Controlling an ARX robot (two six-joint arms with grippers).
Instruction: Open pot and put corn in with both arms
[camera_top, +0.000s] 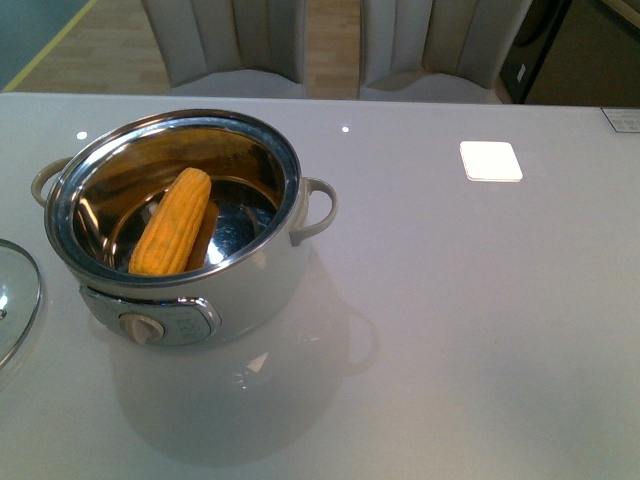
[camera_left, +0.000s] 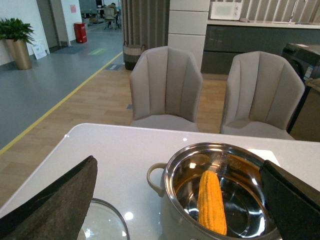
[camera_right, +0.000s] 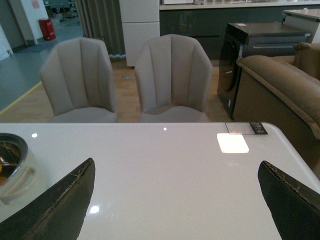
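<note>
Corn (camera_top: 172, 236) lies inside the open pot (camera_top: 250, 285) on the white surface (camera_top: 450, 330).
Both arms are raised above the surface: the left gripper (camera_left: 177, 200) over the pot, the right gripper (camera_right: 175, 200) over bare surface, both jaws spread and empty; lid (camera_top: 12, 300) beside the pot.

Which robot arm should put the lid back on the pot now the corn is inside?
Probably the left. The glass lid lies on the table left of the pot, and the left wrist view shows it just below the left arm's open fingers. The right wrist view shows mostly bare table.
</note>
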